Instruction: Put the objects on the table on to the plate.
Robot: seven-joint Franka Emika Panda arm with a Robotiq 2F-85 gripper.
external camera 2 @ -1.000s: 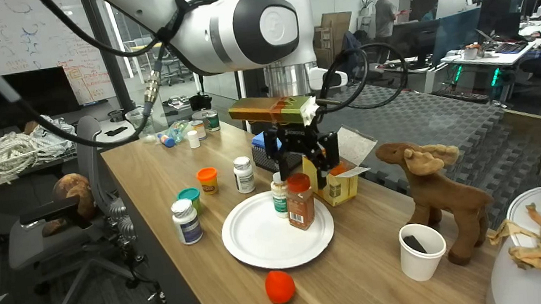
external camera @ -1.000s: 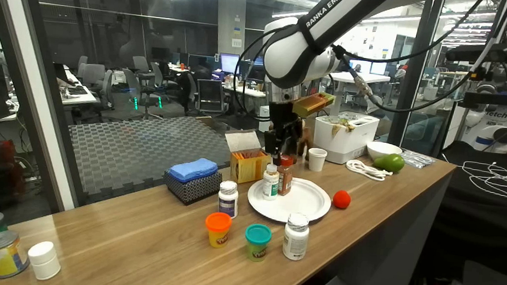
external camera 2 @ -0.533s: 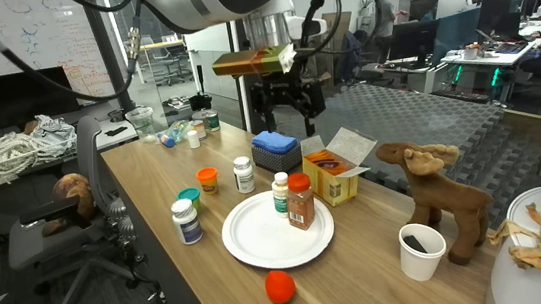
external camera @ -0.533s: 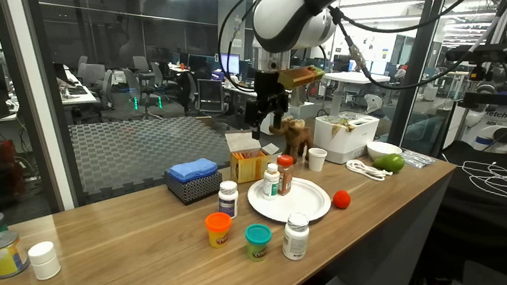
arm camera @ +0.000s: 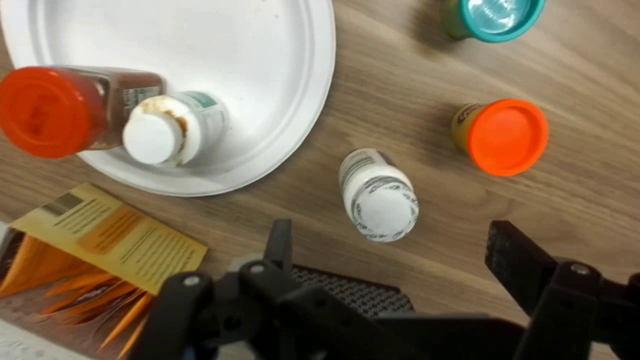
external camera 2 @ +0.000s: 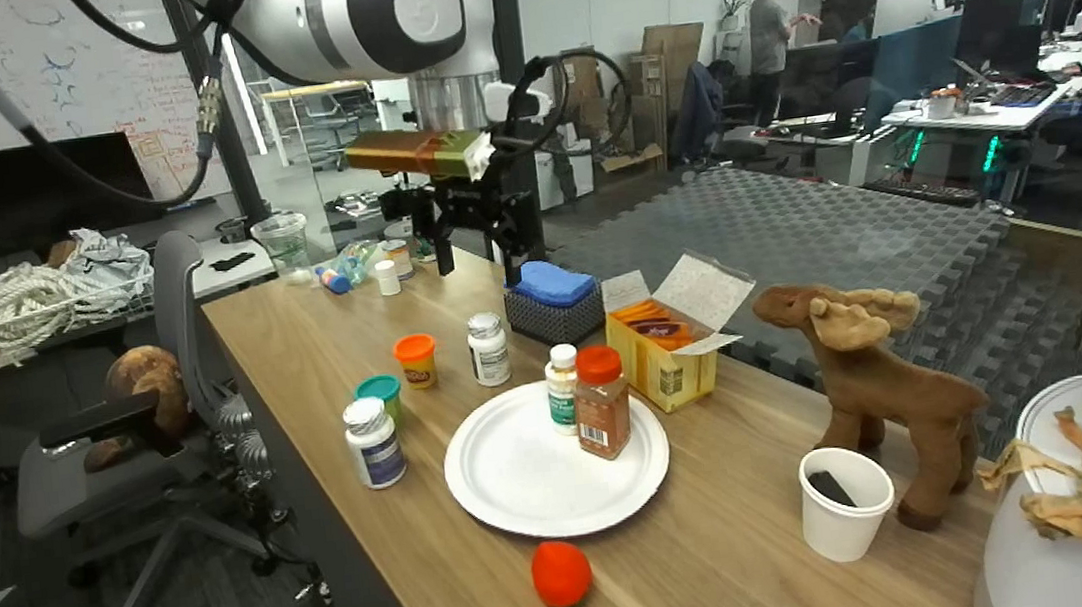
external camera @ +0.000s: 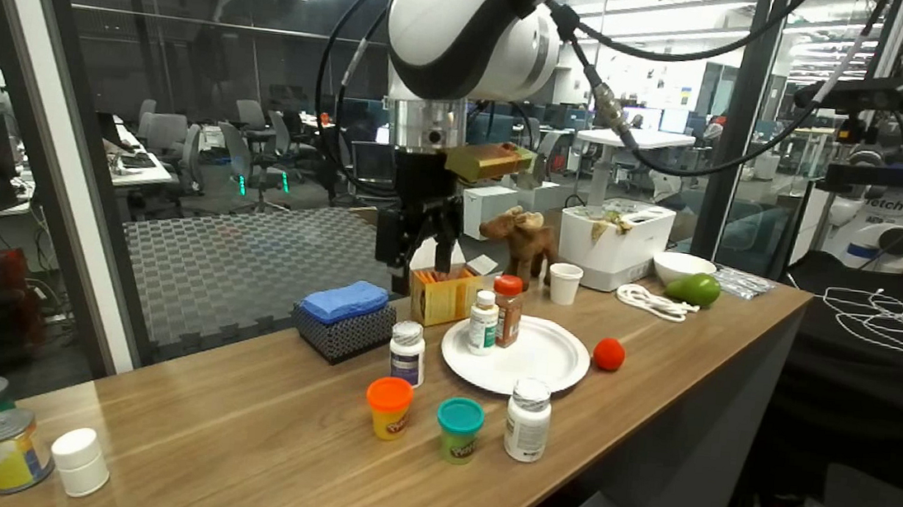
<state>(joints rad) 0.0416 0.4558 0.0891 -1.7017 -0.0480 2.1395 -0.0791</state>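
While the fingers (arm camera: 517,265) stand spread above the tabletop (external camera: 252,433) with nothing between them, the nearest white bottle (arm camera: 377,195) rises upright from the wood, just beside the plate (arm camera: 260,80) but not on it. Its body is presumably stiff plastic, light and rather slippery; a centred hold below the cap is advised, since a pinch on the cap could tilt it. The orange-lidded tub (arm camera: 500,137) and the teal-lidded tub (arm camera: 495,20), also off the plate, probably have thin, slightly yielding walls and suit a moderate grip beneath the projecting lid. A second white bottle (external camera 2: 375,447), near the tabletop's edge, should behave like the first. The rounded red piece (external camera 2: 562,575), likewise on the wood, may roll and is best taken across its middle; its softness cannot be judged. On the plate stand a red-capped jar (external camera 2: 602,408) and a white-capped bottle (external camera 2: 562,397); whether they touch is unclear. The wrist view crops the teal-lidded tub and the plate, and the fingers cover part of a dark mesh box (arm camera: 355,295). Fill levels inside the bottles and tubs are hidden, so weights remain conjectural.
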